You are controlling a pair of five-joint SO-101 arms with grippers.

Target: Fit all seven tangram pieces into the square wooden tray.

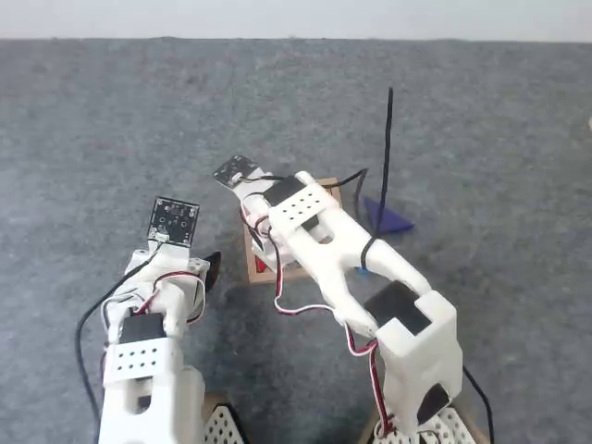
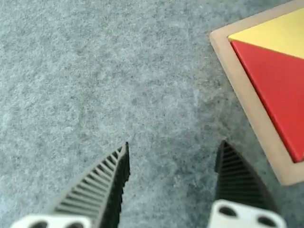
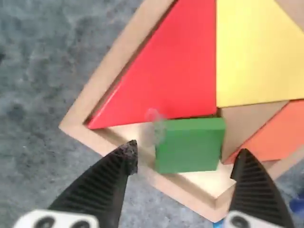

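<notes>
Grey felt-like cloth covers the table [image 1: 92, 120]. Near its middle, the left gripper [image 2: 173, 161] hangs over bare cloth, fingers spread and holding nothing, just beside one corner of the square wooden tray [image 2: 251, 102]. The right gripper [image 3: 186, 151] is positioned over the tray's near corner, fingers spread, one on each side of the small green square piece [image 3: 190, 142] and clear of it. The green square lies inside the rim, touching the large red triangle [image 3: 166, 76]. The large yellow triangle [image 3: 251, 47] adjoins the red one; an orange piece [image 3: 280, 135] sits beside the green square. Beyond the tray's right edge, a dark blue triangle [image 1: 388, 219] lies on the cloth, with a black cable [image 1: 388, 139] passing in front of it.
</notes>
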